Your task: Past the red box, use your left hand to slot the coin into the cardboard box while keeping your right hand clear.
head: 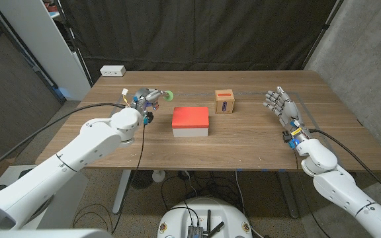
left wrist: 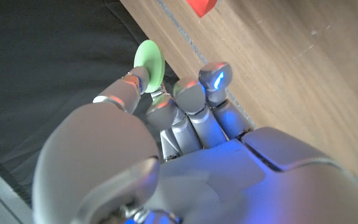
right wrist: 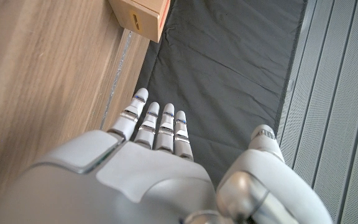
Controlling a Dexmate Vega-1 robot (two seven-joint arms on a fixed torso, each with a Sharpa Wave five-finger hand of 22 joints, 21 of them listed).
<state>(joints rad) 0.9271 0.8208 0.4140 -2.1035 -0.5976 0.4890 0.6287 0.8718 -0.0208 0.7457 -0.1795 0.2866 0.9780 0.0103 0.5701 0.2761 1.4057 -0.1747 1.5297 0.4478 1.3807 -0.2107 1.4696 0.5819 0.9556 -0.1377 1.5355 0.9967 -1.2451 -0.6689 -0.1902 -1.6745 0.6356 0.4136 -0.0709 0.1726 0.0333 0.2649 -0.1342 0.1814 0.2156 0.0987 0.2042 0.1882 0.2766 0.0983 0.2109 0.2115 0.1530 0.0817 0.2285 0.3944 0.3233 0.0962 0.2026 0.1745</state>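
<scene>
The left hand (head: 145,100) was raised over the table's (head: 111,142) left part, well to the left of the red box (head: 190,118), and it pinched a green coin (head: 167,96) between thumb and a fingertip. In the left wrist view the coin (left wrist: 150,62) stood on edge at the fingertips (left wrist: 215,76), with the other fingers curled in close beside it, and a corner of the red box (left wrist: 201,6) showed beyond on the wood. The hand (left wrist: 185,137) touched nothing else that I could see.

The red box sat near the table's middle (its lid red, its sides white). The cardboard box (head: 225,102) stood just behind it and a little to the right, apart from it, with a dark slot and a red strip on its top face. The coin was well short of that slot, on the far side of the red box from it.

The right hand (head: 280,106) was over the table's right part, well apart from both boxes, its fingers straight, close together and holding nothing. In the right wrist view those fingers (right wrist: 157,124) reached out side by side, the thumb set off to one side, and a corner of the cardboard box (right wrist: 143,16) showed ahead of the hand (right wrist: 154,168).

A white power strip (head: 112,70) lay at the table's far left corner.
</scene>
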